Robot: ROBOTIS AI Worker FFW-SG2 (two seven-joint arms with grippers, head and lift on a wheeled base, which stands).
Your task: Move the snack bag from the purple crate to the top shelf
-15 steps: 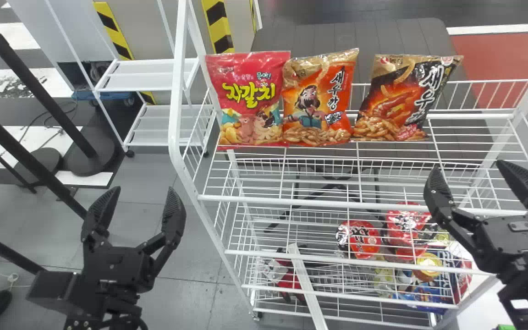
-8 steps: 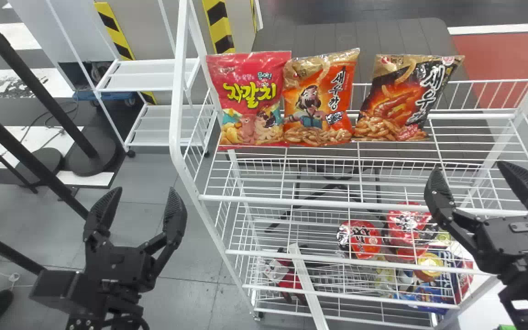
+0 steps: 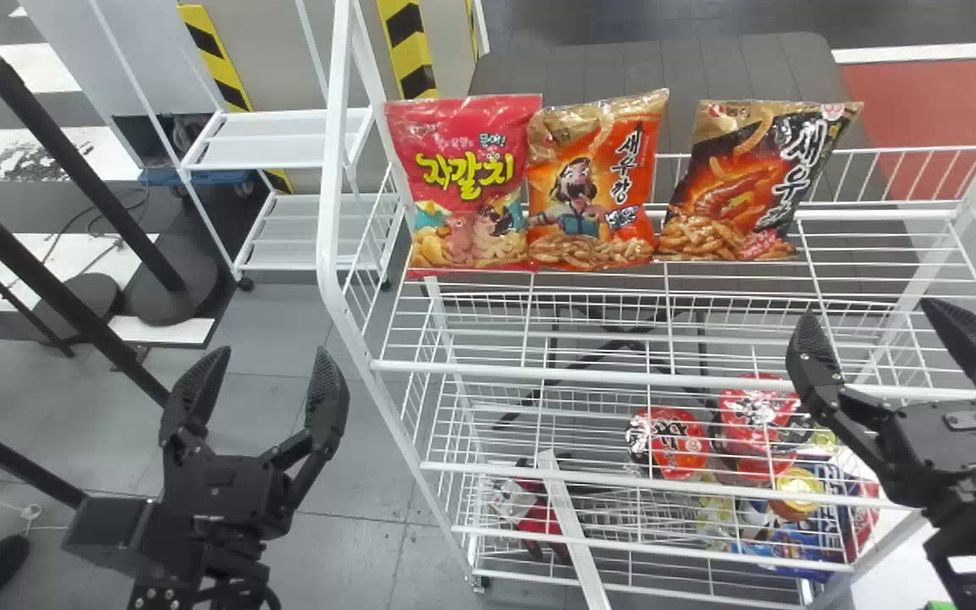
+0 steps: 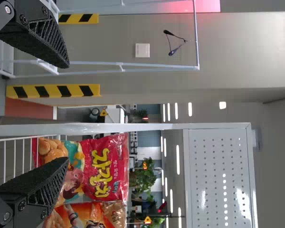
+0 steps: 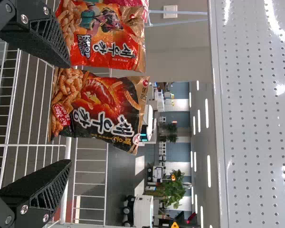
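so three snack bags (image 3: pixel 594 195) stood near the top shelf's (image 3: pixel 590 373) back edge, fronts robot-ward, long axes kinda upright, left pincer (image 3: pixel 269 350) and right pincer (image 3: pixel 867 310) spread

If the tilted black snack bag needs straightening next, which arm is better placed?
Right, probably: the open right gripper is nearer the black snack bag, while the left gripper is off to the left of the top shelf.

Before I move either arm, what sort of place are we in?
Probably a demo or test space set up like a small shop: snack bags stand on a white wire rack, packaged goods sit lower down, and striped hazard tape marks the structure behind.
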